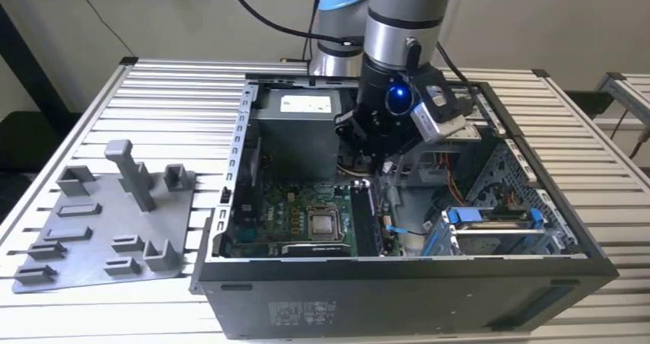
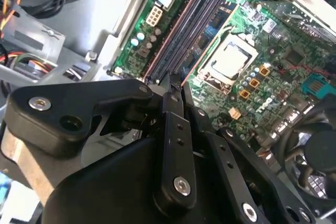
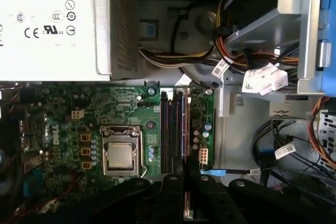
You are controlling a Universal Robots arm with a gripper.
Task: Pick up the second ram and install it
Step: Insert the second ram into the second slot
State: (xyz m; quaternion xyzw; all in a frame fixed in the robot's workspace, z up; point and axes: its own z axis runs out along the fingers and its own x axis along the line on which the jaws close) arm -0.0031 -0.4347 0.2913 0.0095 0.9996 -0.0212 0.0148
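The second ram (image 1: 371, 211) stands on edge over the memory slots (image 2: 184, 30) inside the open computer case (image 1: 406, 272). In the first wrist view the ram (image 3: 186, 124) is a thin strip with a coppery side, running from the slots back between my fingers. My gripper (image 1: 384, 169) hangs straight above it. In both wrist views the black fingers (image 2: 173, 129) meet tightly, shut on the ram's middle. I cannot tell whether the ram sits fully in its slot.
The silver processor (image 3: 119, 156) lies beside the slots on the green motherboard (image 1: 294, 215). A power supply (image 3: 47, 24) and loose cables (image 3: 262, 80) crowd the case's far end. A blue-tabbed drive cage (image 1: 498, 226) fills the exterior view's right. The grey fixture plate (image 1: 102, 222) lies outside, on the left.
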